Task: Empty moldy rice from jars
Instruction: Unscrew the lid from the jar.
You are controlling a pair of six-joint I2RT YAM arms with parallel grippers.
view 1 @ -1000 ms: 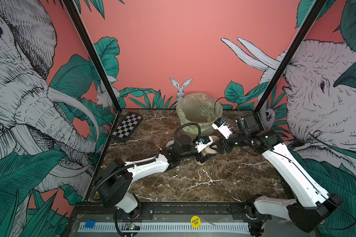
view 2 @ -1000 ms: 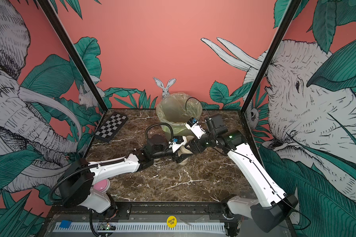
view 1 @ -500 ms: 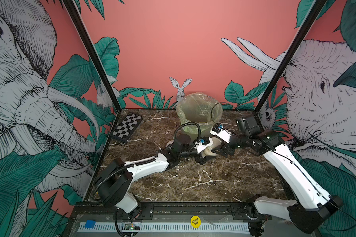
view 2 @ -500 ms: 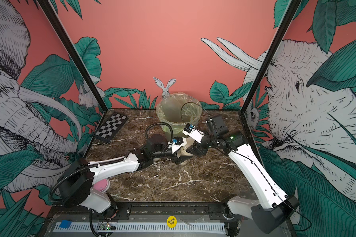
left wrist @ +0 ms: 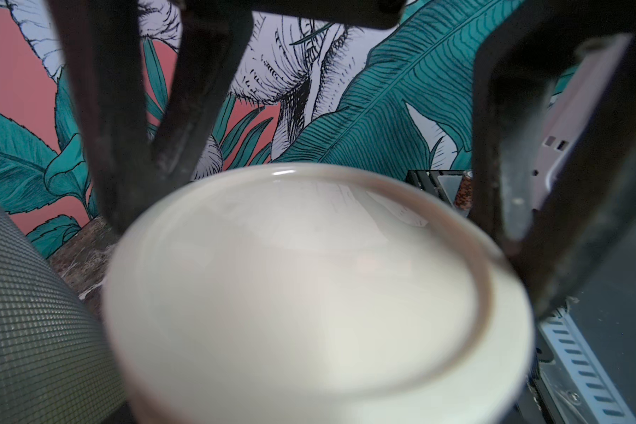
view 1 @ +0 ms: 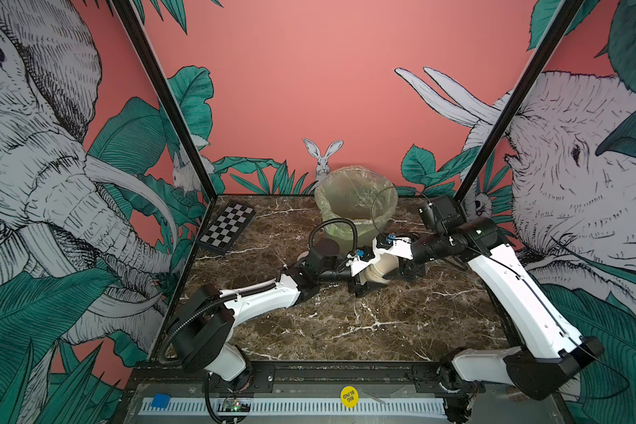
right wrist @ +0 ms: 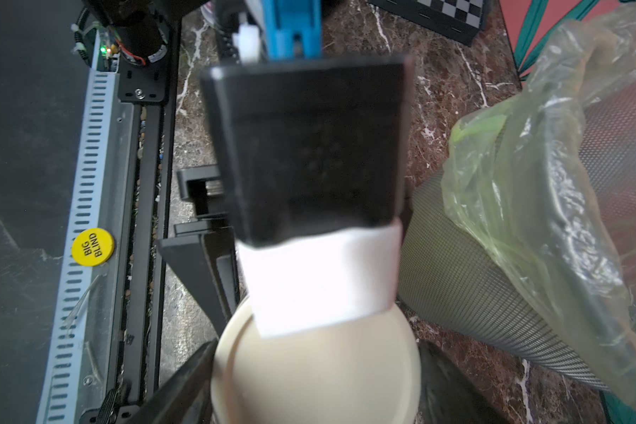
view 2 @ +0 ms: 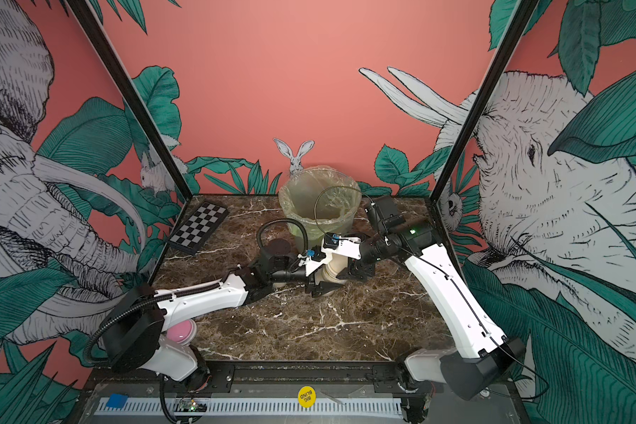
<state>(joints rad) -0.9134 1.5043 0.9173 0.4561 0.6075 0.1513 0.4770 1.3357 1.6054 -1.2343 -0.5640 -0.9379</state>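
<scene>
One jar in left tool; disc reads "BIG BLIND"

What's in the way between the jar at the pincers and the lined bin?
Nothing visible lies between them: the bin stands close beside the jar. But the beige lid covers the jar's top, with the right pincer closed around it.
</scene>
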